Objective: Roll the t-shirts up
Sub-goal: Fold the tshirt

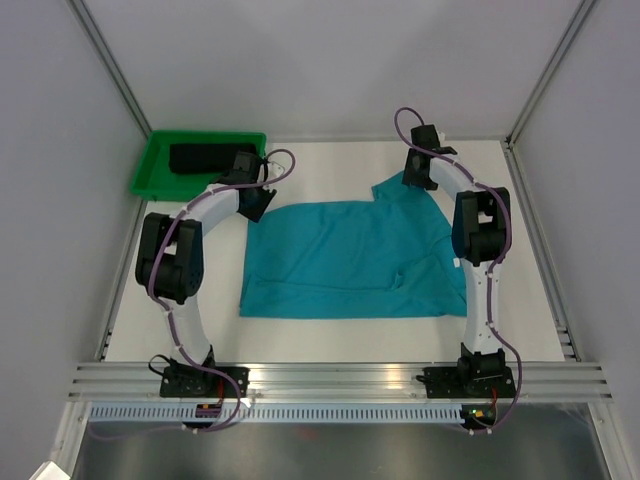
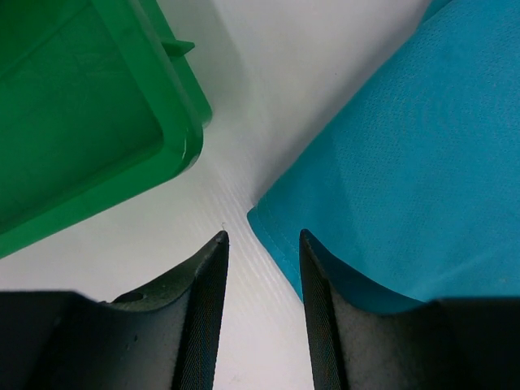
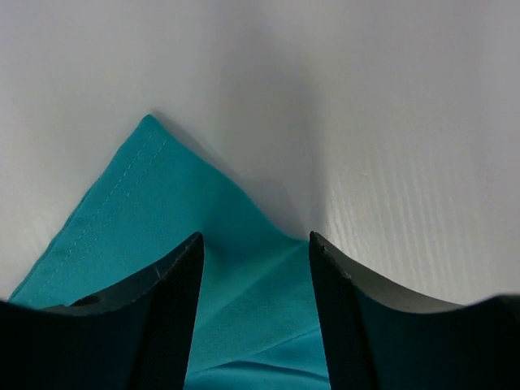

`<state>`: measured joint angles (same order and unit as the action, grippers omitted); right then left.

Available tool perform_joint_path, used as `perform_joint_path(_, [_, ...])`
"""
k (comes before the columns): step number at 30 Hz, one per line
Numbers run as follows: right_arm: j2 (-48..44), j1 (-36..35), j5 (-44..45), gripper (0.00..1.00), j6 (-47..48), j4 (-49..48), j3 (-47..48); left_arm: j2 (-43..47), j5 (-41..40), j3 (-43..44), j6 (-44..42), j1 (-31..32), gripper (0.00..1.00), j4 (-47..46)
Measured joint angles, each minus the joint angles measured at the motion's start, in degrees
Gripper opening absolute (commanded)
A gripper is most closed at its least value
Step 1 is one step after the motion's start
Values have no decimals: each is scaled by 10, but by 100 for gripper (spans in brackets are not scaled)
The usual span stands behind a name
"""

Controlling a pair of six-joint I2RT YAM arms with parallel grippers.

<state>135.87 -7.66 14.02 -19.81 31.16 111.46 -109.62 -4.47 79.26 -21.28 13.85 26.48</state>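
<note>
From above, we are seeing two t-shirts. One teal t-shirt [image 1: 340, 260] is lying flat in the middle of the table [image 1: 330, 160]. One black t-shirt [image 1: 205, 157] is sitting in the one green tray [image 1: 150, 165] at 10 o'clock.

On the left wrist, the left gripper [image 2: 262, 237] is standing spread and holding nothing, with the teal corner at its 12 o'clock.

On the right wrist, the right gripper [image 3: 255, 240] is hanging spread over a teal corner and pinching nothing.

- We held our left arm [image 1: 175, 255] stretched forward, left gripper [image 2: 262, 236] low, jaws slightly parted.
- Our right arm [image 1: 483, 230] stretched forward too, right gripper [image 3: 256, 237] low, jaws wider apart.
</note>
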Motion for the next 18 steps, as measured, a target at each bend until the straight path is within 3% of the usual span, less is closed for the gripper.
perform_joint_path(7, [0,0,10,47,6,-8,-8,-41,-6,-7,0,0,44,-18])
perform_joint_path(14, [-4,-2,-7,16,6,-36,-22,-57,9,-1,0,-2,40,-26])
perform_joint_path(15, [-7,-2,-10,14,7,-40,-27,-58,19,0,0,-4,38,-26])
perform_joint_path(18, [-19,-2,-17,5,7,-53,-50,-59,46,0,3,-12,19,-26])
